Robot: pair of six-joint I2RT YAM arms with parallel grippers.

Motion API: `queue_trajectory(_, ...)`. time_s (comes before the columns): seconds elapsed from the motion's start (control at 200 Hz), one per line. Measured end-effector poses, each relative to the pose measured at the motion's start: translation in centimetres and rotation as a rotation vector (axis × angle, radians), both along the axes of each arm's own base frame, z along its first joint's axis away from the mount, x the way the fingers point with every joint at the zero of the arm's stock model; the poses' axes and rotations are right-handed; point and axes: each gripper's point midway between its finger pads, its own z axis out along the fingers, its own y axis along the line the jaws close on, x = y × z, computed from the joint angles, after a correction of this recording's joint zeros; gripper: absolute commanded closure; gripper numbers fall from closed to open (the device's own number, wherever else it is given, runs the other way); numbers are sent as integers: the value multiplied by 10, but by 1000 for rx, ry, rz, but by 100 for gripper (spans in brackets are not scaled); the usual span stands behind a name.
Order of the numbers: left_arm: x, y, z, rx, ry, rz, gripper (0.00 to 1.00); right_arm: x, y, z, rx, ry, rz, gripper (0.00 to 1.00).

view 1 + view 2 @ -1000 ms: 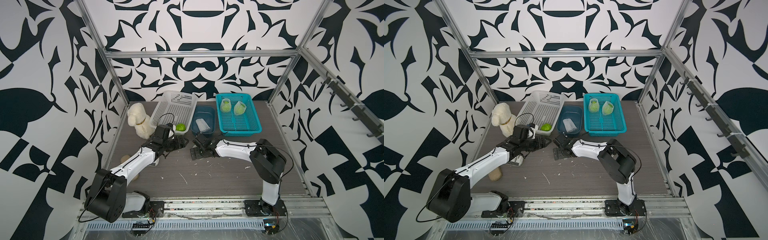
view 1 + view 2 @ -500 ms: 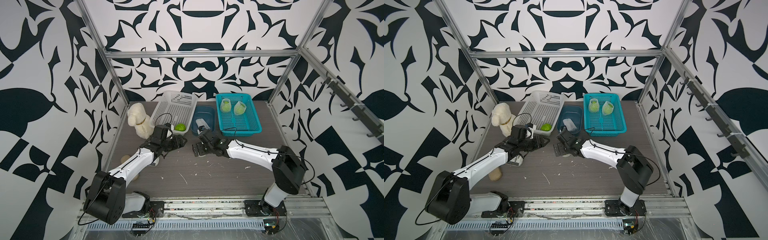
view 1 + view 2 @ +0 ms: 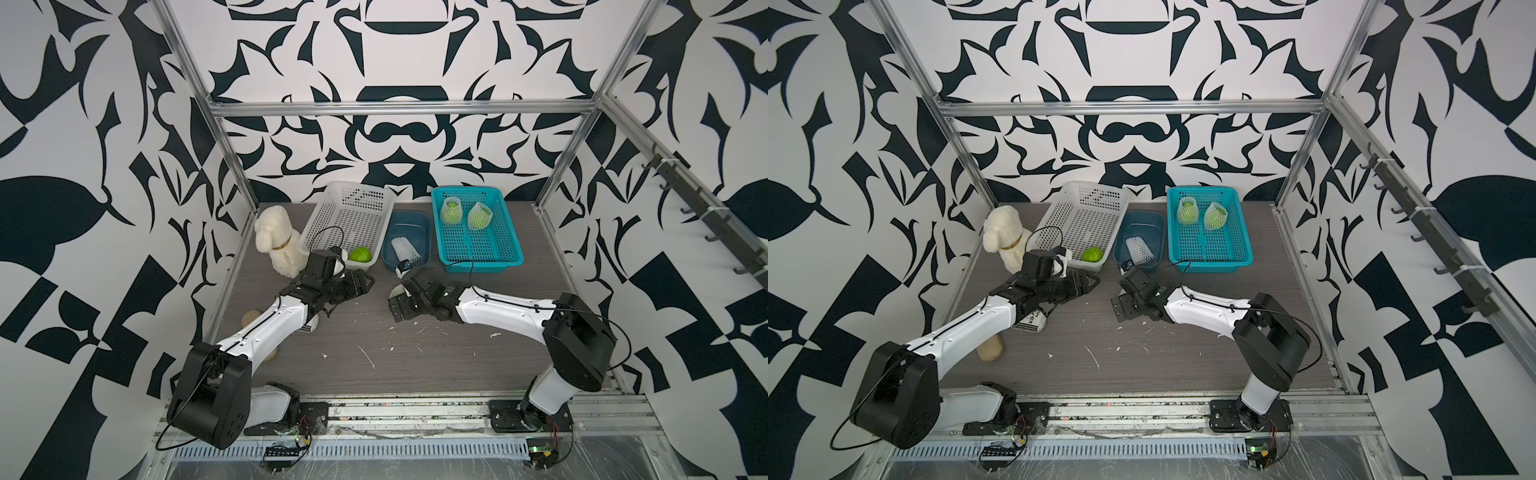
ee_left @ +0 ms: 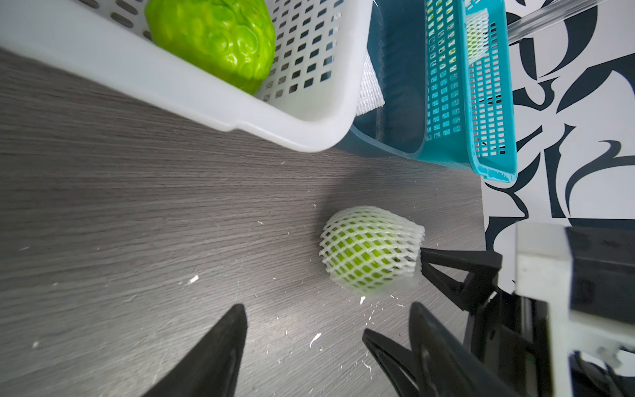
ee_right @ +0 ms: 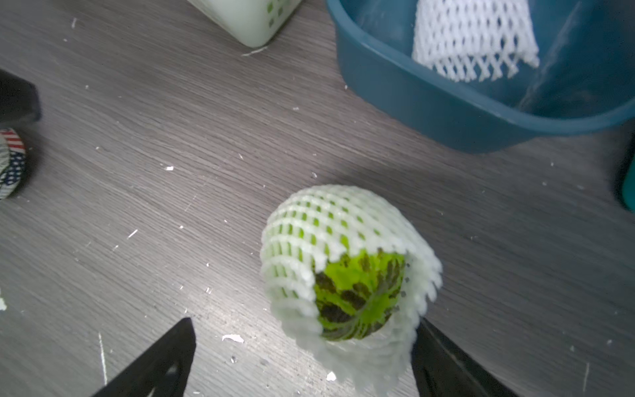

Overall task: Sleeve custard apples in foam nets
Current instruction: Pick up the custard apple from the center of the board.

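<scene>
A custard apple in a foam net lies on the table, its dark-marked end showing; it is also in the left wrist view and a top view. My right gripper is open around that end, and one finger touches the net's rim. My left gripper is open and empty, a short way left of this fruit. A bare custard apple sits in the white basket. Two sleeved fruits stand in the teal basket. An empty foam net lies in the blue tub.
A plush dog sits left of the white basket. A labelled can and a beige object lie under the left arm. White foam crumbs are scattered on the wood table. The three containers line the back edge.
The right arm's elbow has swung out to the right while its gripper stayed in front of the blue tub. The left arm has barely moved. Both grippers stayed open.
</scene>
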Motion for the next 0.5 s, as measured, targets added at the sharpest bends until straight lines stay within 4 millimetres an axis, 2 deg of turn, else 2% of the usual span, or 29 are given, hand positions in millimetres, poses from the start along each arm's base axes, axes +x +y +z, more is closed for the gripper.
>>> queue_trajectory(0.145, 0, -1, 0, -6, 5, -3, 24, 0, -3, -6, 17, 7, -37, 0)
queue_trajectory(0.37, 1, -3, 1, -15, 0, -6, 24, 11, 6, 3, 78, -41, -71, 3)
queue_trajectory(0.5, 1, -3, 1, -15, 0, -6, 24, 15, 9, -6, 75, -40, -70, 5)
